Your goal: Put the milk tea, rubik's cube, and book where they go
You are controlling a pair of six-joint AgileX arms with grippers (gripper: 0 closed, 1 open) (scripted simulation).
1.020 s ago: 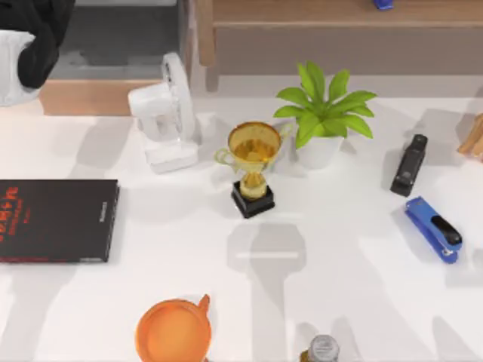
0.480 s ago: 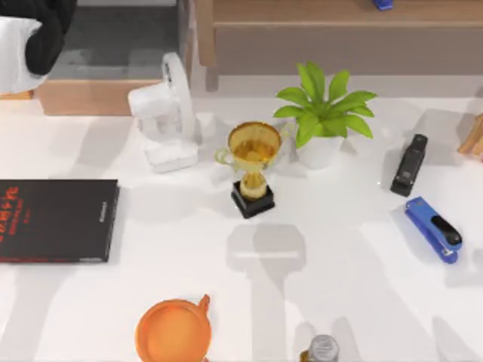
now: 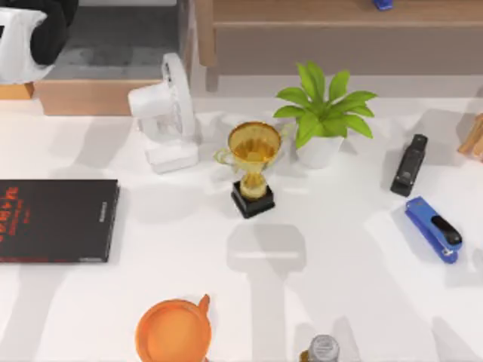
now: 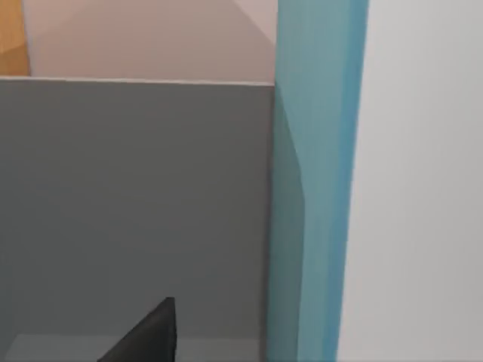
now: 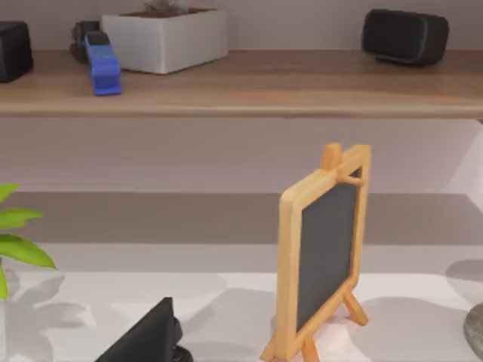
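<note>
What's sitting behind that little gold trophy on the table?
Behind the gold trophy, toward the back shelf, stand a white desk fan to its left and a potted green plant to its right. Whatever lies directly under the trophy's black base is covered.

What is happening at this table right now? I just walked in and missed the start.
The left arm is up at the table's far left corner, over a wooden box with a grey inside. Its wrist camera shows the teal book standing on edge close beside it, against that grey inside, so the book looks to be going into the box. The thin black book, fan, trophy and plant sit untouched.
</note>
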